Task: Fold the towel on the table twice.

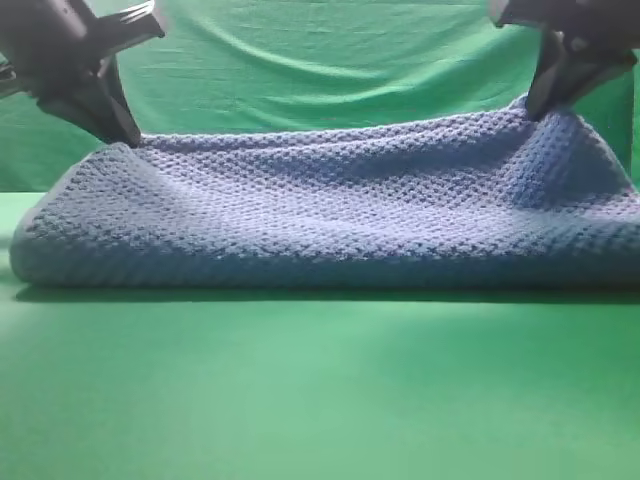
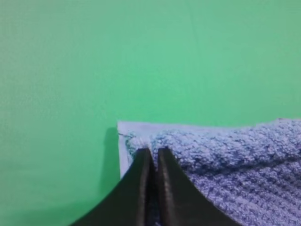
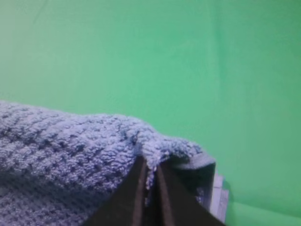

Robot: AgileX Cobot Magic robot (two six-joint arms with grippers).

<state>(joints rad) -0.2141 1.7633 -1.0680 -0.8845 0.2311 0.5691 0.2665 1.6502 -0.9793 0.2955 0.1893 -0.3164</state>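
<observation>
Cloth dominates the scene: the towel (image 1: 330, 205), a thick blue-grey waffle weave, lies across the green desk (image 1: 320, 390) in a long band, its near edge rounded like a fold and its far edge lifted at both ends. The left end effector (image 1: 130, 142) pinches the far left corner, and the right end effector (image 1: 535, 112) pinches the far right corner, which stands a little higher than the left.

From the left wrist view, the left end effector (image 2: 150, 151) has its jaws drawn almost together on the towel (image 2: 221, 165), with the pale trim of the corner showing just beside the tips. The right wrist view shows the same: the right end effector (image 3: 149, 162) is closed narrowly on a bunched tuft of the towel (image 3: 70, 146), layers of edge hanging just to its right.

Gripping the two far corners at once makes sense, since it keeps the long edge taut and level so the cloth can be carried as one sheet rather than dragged into a heap. Judging by the doubled near edge, one fold seems to be under way or just laid; a second looks yet to come. The slight sag between the corners suggests the cloth is heavy and soft, so uneven travel could skew the edges.
</observation>
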